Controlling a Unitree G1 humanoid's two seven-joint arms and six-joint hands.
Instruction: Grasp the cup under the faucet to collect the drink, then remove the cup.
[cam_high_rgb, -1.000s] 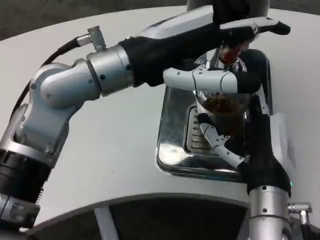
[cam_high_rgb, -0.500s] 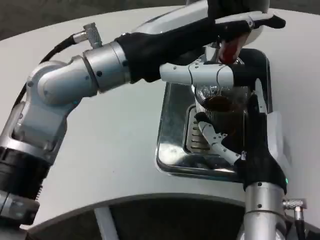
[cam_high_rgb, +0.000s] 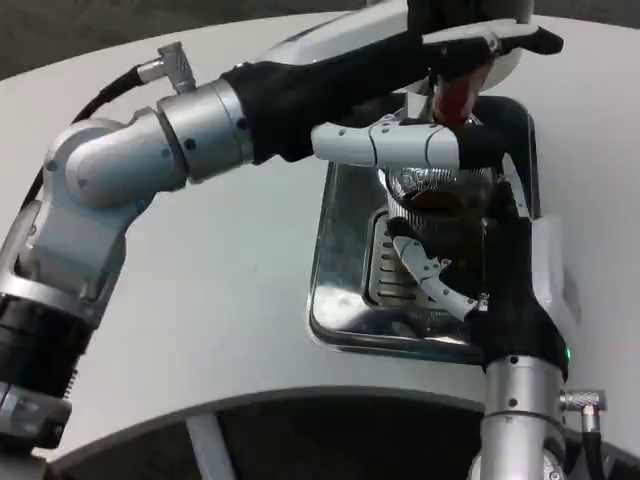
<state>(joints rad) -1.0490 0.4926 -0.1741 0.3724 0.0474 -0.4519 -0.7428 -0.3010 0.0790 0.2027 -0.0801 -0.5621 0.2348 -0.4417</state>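
1. My right hand (cam_high_rgb: 470, 215) is closing around the clear cup (cam_high_rgb: 437, 205), white fingers curled across its front, as the cup sits over the steel drip tray (cam_high_rgb: 340, 300) on the white counter (cam_high_rgb: 230, 290).

2. My left hand (cam_high_rgb: 480, 45) reaches in from the left, open over the red tap handle (cam_high_rgb: 455, 95) of the faucet just above the cup's mouth; the contact itself is partly hidden by my own fingers.

3. Dark drink shows inside the cup, roughly at mid-height, so I judge the fill well under way.

4. Against the frames from a second ago, the whole scene has drifted slightly left and up, which I read mostly as my camera moving. My left hand has stayed open, my right is still closing, and the cup has stayed under the spout.

5. What that means: collecting continues. Next, as I see it, comes closing the tap, then drawing the cup clear of the tray without tilting it.

6. The risk is spilling if I pull before the flow stops.
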